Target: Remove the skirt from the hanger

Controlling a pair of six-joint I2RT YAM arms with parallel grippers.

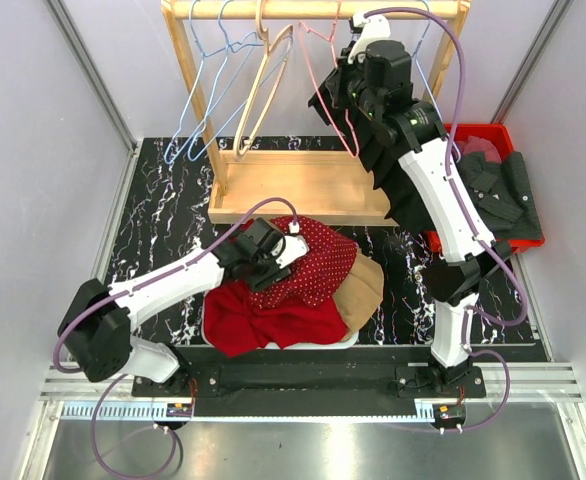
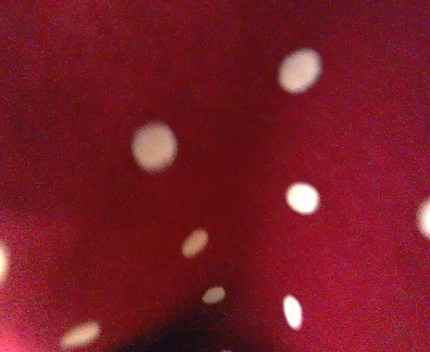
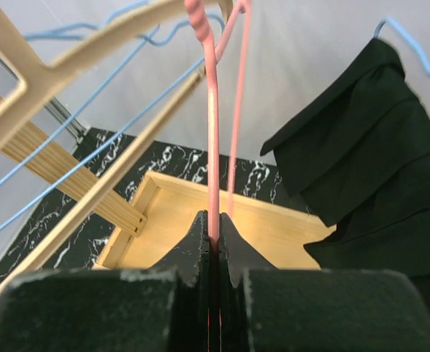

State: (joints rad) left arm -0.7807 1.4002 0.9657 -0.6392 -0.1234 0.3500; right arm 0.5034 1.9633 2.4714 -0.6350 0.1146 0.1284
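A bare pink hanger (image 1: 335,75) hangs on the wooden rail; my right gripper (image 1: 341,92) is shut on its wire, which runs up from between the jaws in the right wrist view (image 3: 212,147). A black skirt (image 1: 393,170) hangs to its right on a blue hanger (image 3: 409,44) and also shows in the right wrist view (image 3: 369,147). A red white-dotted skirt (image 1: 318,260) lies on a clothes pile. My left gripper (image 1: 273,255) rests on it. The left wrist view shows only that dotted cloth (image 2: 215,176), so its jaws are hidden.
The wooden rack's base (image 1: 303,190) stands at mid table. Blue hangers (image 1: 203,90) and a wooden hanger (image 1: 268,90) hang left of the pink one. A red bin (image 1: 493,135) holds dark clothes at right. Plain red cloth (image 1: 253,320) and tan cloth (image 1: 363,290) lie in the pile.
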